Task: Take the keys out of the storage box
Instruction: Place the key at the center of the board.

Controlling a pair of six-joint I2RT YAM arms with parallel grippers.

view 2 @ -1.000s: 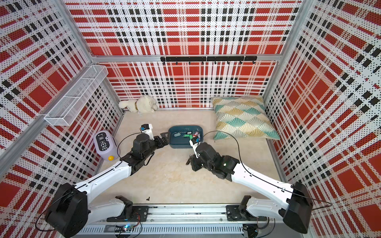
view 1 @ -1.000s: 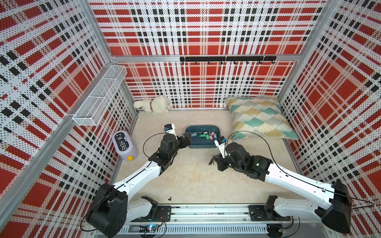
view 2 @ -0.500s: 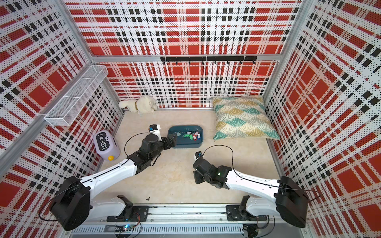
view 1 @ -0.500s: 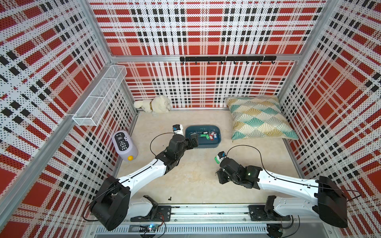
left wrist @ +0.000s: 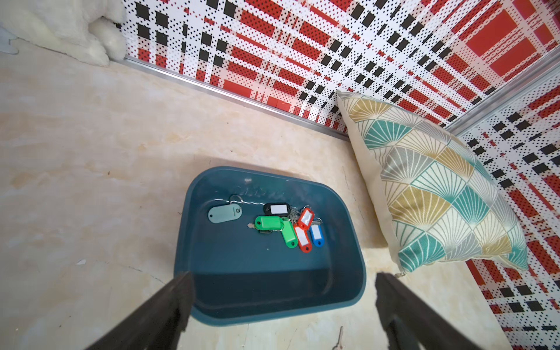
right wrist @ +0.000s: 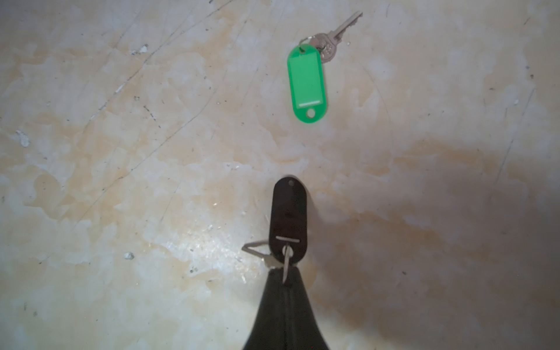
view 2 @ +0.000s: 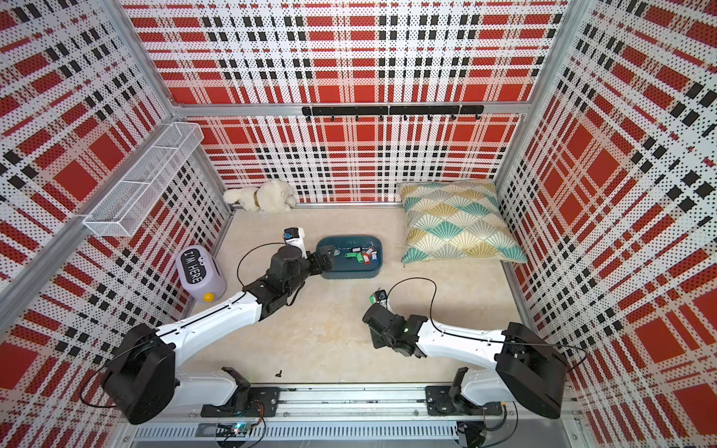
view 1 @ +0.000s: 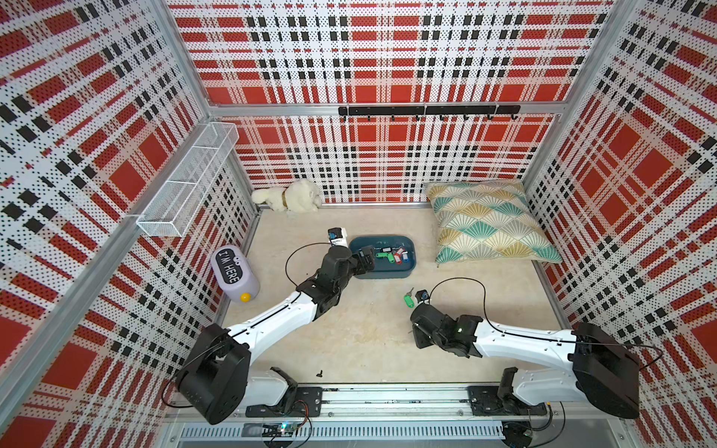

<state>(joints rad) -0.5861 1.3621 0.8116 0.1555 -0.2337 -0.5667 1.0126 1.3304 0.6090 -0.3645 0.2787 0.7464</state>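
Left wrist: 7 tagged metal keys [left wrist: 269,222] in dark-teal plastic storage box [left wrist: 272,291] | left pincer [left wrist: 281,274] spread | right pincer [right wrist: 285,272] pinching 1 black-tagged key [right wrist: 288,218] | 1 green-tagged key [right wrist: 306,81] on counter [right wrist: 121,181]

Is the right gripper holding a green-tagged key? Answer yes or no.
No: the right gripper is shut on the black-tagged key; a green-tagged key lies apart on the floor.

The left tool [view 1: 368,260] sits at the storage box [view 1: 388,276] rim; coloured keys [view 1: 392,256] lie inside.
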